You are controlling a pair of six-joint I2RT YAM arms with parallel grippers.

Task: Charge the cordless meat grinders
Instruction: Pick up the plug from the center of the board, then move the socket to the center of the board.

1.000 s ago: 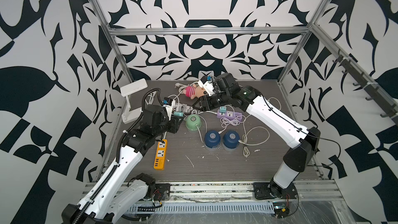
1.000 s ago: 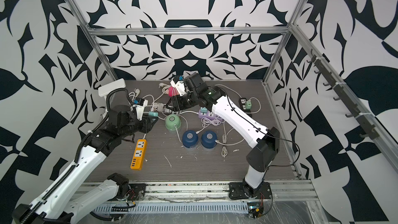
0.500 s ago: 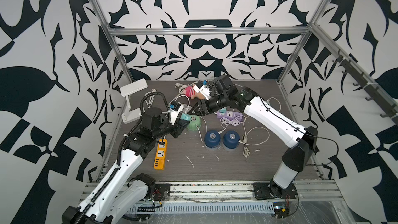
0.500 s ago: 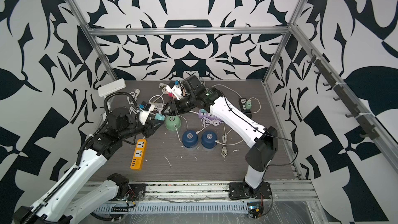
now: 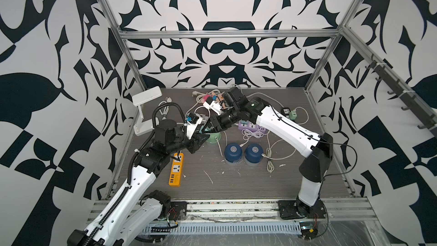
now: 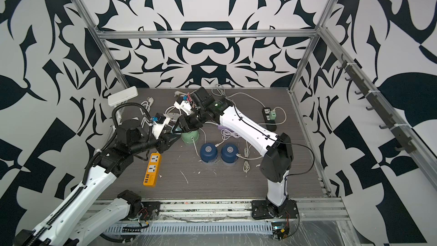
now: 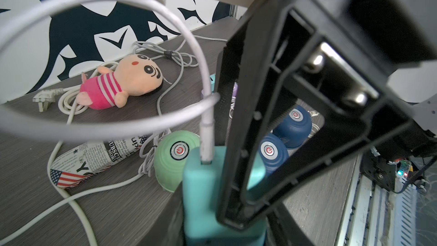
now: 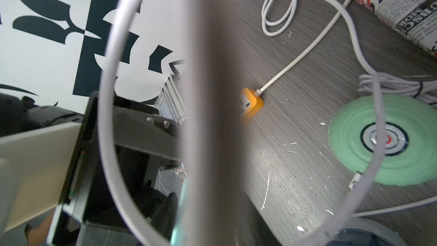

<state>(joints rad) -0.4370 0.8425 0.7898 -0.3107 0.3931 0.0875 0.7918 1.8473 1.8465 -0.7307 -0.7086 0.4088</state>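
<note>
Three cordless meat grinders stand mid-table: a mint green one (image 5: 214,137) (image 6: 190,137) (image 7: 173,157) (image 8: 383,138) and two dark blue ones (image 5: 233,152) (image 5: 253,151) (image 7: 272,152) (image 7: 293,124). Just left of the green one, my left gripper (image 5: 203,136) (image 7: 222,221) is shut on a teal plug adapter (image 7: 203,197). A white cable (image 7: 208,105) is plugged into it and loops upward. My right gripper (image 5: 208,127) (image 8: 212,221) reaches in from the back. One of its fingers (image 7: 238,114) lies flat on the same adapter, so it looks shut on it. The right wrist view is mostly sharp, but for a blurred cable across its middle.
An orange power strip (image 5: 176,169) lies front left, a purple one (image 5: 250,126) under the right arm, a black one (image 5: 286,111) back right. A plush doll (image 7: 123,81), a newspaper-print roll (image 7: 94,159) and loose white cables (image 5: 269,162) clutter the back and middle.
The right gripper came down and left from the back to meet the left one by the green grinder, and its jaws narrowed. The left gripper carried the adapter rightward.
</note>
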